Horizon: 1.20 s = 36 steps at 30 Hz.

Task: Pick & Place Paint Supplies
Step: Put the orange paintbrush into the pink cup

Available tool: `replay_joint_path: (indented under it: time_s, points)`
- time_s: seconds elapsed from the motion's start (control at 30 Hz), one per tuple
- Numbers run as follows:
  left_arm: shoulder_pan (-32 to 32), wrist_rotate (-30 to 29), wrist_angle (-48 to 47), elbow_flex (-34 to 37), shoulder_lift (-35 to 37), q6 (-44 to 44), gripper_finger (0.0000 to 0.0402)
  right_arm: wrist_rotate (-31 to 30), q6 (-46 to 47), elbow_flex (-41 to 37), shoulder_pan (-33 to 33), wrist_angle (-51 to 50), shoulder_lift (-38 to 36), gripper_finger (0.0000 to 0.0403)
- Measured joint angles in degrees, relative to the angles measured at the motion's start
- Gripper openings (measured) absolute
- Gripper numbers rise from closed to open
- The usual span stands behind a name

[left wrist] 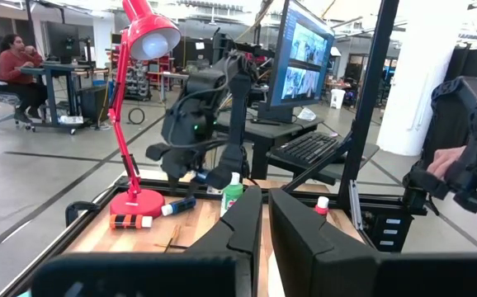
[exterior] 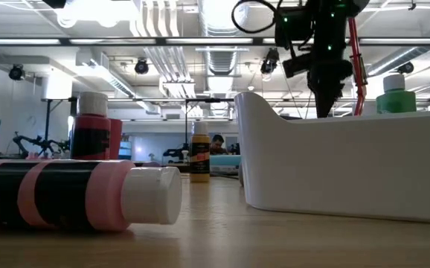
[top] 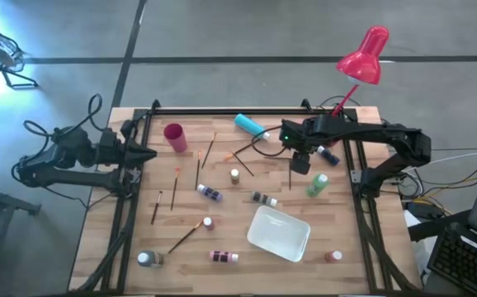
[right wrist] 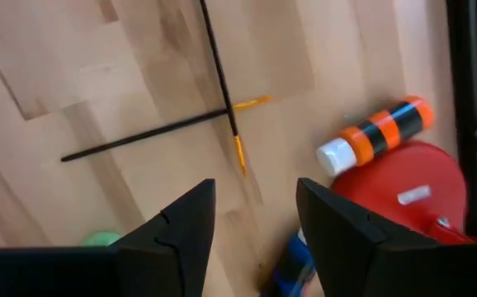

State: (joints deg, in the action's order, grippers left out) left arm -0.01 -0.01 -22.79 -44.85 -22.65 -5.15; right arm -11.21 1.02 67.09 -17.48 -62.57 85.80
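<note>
Small white-capped paint bottles and thin paintbrushes lie scattered on the wooden table (top: 139, 223). My right gripper (top: 299, 165) (right wrist: 255, 194) hangs open above the far right part of the table, pointing steeply down, with nothing between its fingers. Just ahead of it lie two crossed brushes (right wrist: 214, 82). An orange-banded bottle (right wrist: 375, 132) lies beside the lamp base (right wrist: 412, 190), a blue bottle (right wrist: 292, 260) is close to the fingers, and a green bottle (top: 318, 185) stands nearby. My left gripper (top: 149, 155) (left wrist: 263, 206) waits shut at the table's left edge, pointing level.
A white tray (top: 278, 232) sits near the front right, a red cup (top: 174, 136) at the far left, and a teal bottle (top: 251, 125) lies at the far middle. The red desk lamp (top: 364, 56) rises over the far right corner. More bottles, among them a pink one (top: 222, 256), lie along the near edge.
</note>
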Motion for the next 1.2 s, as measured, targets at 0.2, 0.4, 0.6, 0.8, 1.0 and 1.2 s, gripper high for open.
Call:
replay_joint_path:
  time_s: [0.2,0.4,0.6,0.8,1.0,1.2]
  points:
    - [0.00,-0.02,-0.02,0.00,0.00,0.00,0.0032,4.29,-2.88,-6.76,-1.38,6.85,-1.30,0.0154]
    - [0.00,0.00,-0.02,-0.01,0.01,-0.01,0.0032,4.31,-4.97,-11.62,-2.30,11.48,-1.31,0.0151]
    - [0.00,-0.02,-0.02,0.01,0.00,-0.02,0.0032,4.21,-6.86,-14.97,-4.44,15.40,-1.31,0.0166]
    - [0.00,-0.02,-0.02,-0.01,0.00,0.00,0.0032,4.28,-8.11,-16.22,-7.54,18.34,-1.31,0.0178]
    - [-0.04,-0.01,-0.02,0.01,0.00,0.00,0.0032,6.54,-7.74,-17.07,-8.88,18.83,-1.29,0.0175]
    - [-0.04,-0.02,-0.02,0.01,0.00,0.00,0.0032,7.02,-8.51,-18.43,-8.89,20.55,-1.29,0.0159]
